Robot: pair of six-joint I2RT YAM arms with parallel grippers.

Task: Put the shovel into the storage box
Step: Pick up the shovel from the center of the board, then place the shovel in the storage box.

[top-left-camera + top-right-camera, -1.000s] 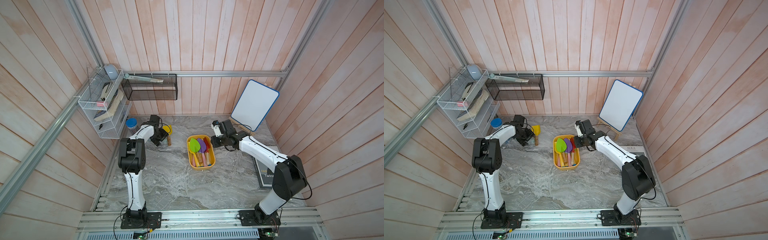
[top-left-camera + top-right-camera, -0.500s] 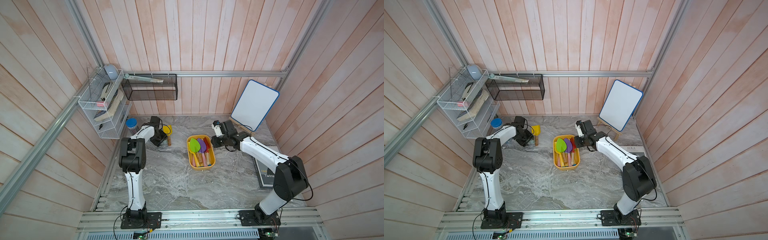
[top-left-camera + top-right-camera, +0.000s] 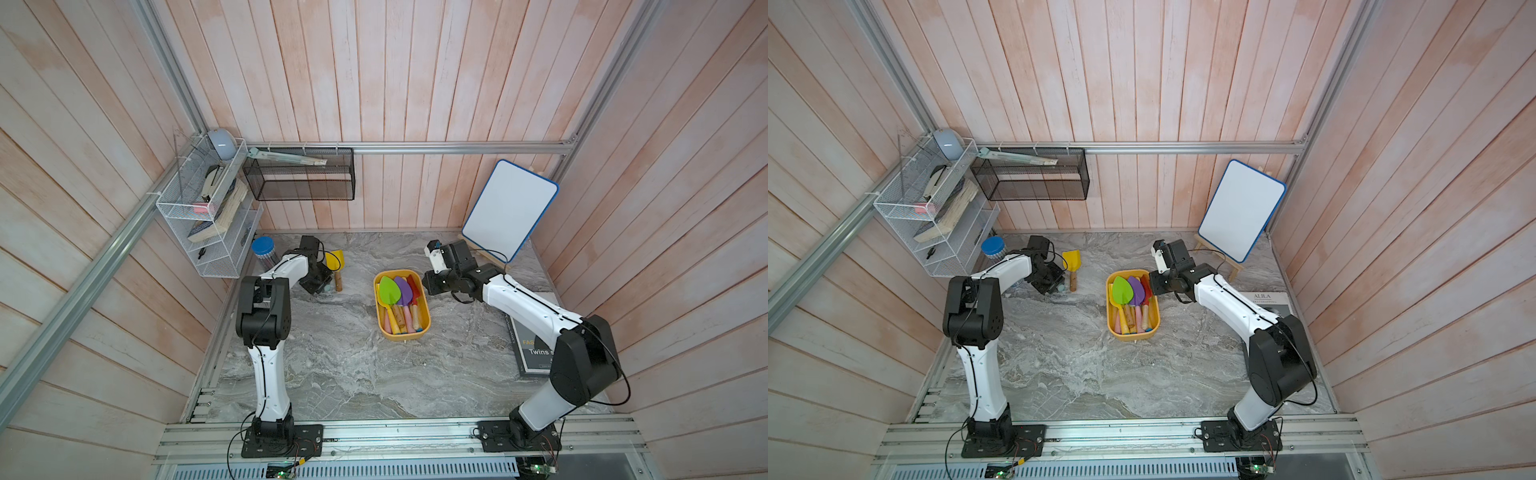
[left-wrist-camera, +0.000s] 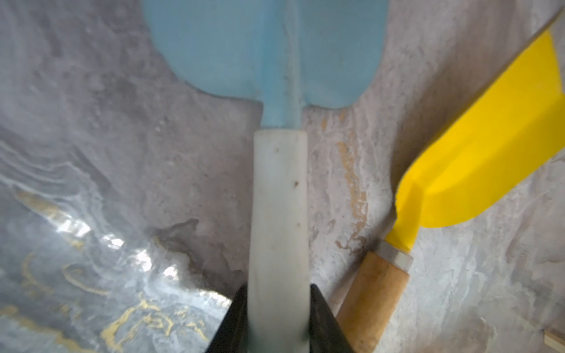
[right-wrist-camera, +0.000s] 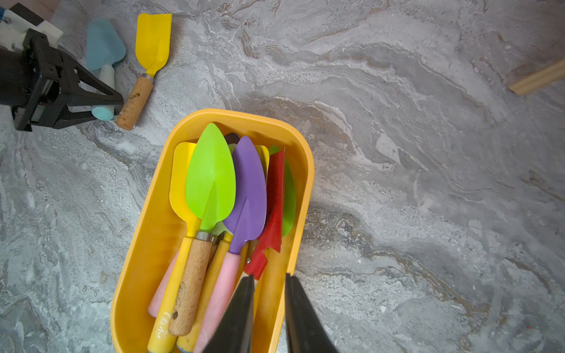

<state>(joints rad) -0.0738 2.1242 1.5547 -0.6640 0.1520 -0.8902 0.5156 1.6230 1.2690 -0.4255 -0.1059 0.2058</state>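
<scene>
A pale blue shovel (image 4: 266,45) lies flat on the marble table. My left gripper (image 4: 276,290) is shut on its whitish handle, one black finger pressed to each side. In both top views the gripper (image 3: 322,282) covers most of that shovel. Right beside it lies a yellow shovel (image 4: 489,152) (image 3: 335,261) with a wooden handle. The yellow-orange storage box (image 3: 401,334) (image 5: 244,117) sits mid-table and holds several shovels: green, purple, red, yellow. My right gripper (image 5: 268,276) is part open above the box, holding nothing.
A white board (image 3: 509,210) on a wooden easel leans at the back right. A blue-lidded jar (image 3: 262,247) stands by the white wire rack (image 3: 208,216), close behind my left arm. A black mesh basket (image 3: 299,178) hangs on the back wall. A book (image 3: 532,353) lies at the right.
My left gripper's jaws have closed in onto the blue shovel's handle. The right arm and the box have not moved.
</scene>
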